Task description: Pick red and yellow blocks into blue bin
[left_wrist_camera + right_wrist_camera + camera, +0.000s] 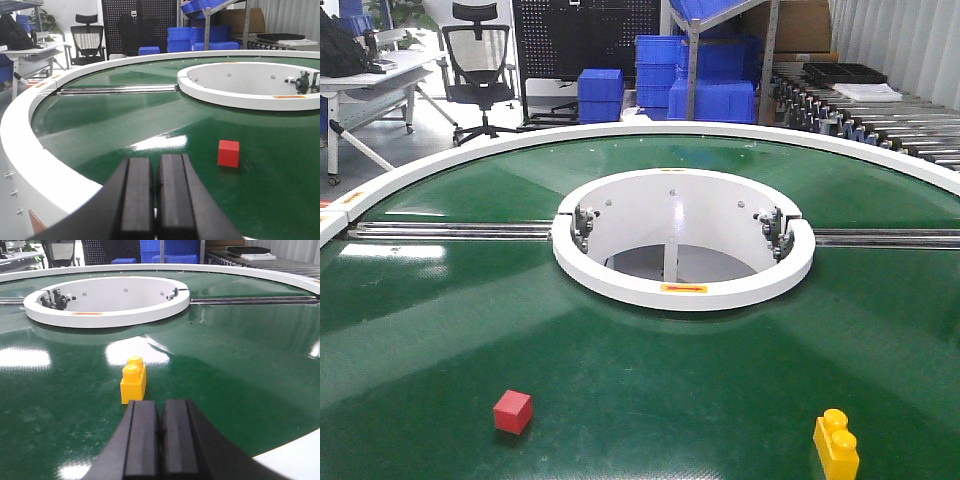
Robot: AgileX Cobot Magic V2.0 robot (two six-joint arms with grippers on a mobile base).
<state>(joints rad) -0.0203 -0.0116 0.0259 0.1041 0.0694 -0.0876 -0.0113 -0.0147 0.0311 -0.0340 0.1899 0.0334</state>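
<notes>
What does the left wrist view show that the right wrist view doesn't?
Only the left wrist view: the red cube, sitting on the green surface ahead of the shut left claw. Only the right wrist view: the yellow brick, standing just ahead of the shut right claw. Both: the green turntable surface and its white centre ring.

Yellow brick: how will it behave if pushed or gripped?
Probably rigid and light: the yellow brick looks like moulded plastic. It sits flat, studs up, so rolling is unlikely. The green surface is glossy, so a push likely slides it rather than tipping it.
</notes>
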